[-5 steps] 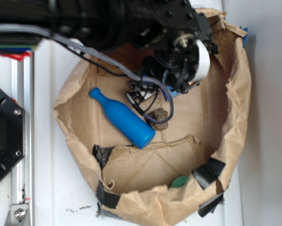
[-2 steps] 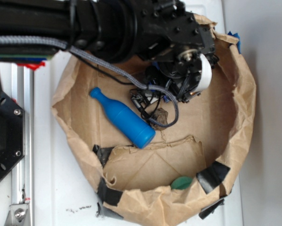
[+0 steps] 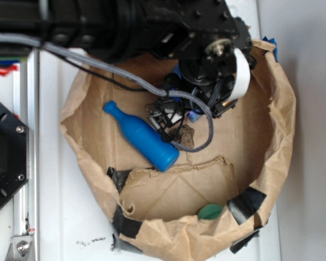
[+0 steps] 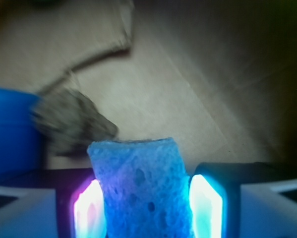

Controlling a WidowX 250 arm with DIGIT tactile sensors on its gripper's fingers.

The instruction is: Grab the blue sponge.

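Note:
The blue sponge (image 4: 141,188), porous and light blue, stands upright between my two glowing pads (image 4: 91,210) in the wrist view. My gripper (image 4: 144,213) is shut on it, with both pads pressed against its sides. The sponge hangs just above the brown paper floor. In the exterior view the black wrist (image 3: 211,65) covers most of the gripper, and only a small patch of the blue sponge (image 3: 194,116) shows beneath it, inside the paper bag.
A glossy blue bottle (image 3: 143,138) lies left of the gripper, its base at the left edge of the wrist view (image 4: 9,129). A brown crumpled lump (image 3: 184,135) sits beside it. The paper bag's rim (image 3: 277,109) rings everything, patched with black tape (image 3: 244,202). A green disc (image 3: 210,211) rests at the front.
The wrist has shifted slightly right, and the grey cable loop has swung down with it. The bag's right rim has spread outward. The bottle has not moved.

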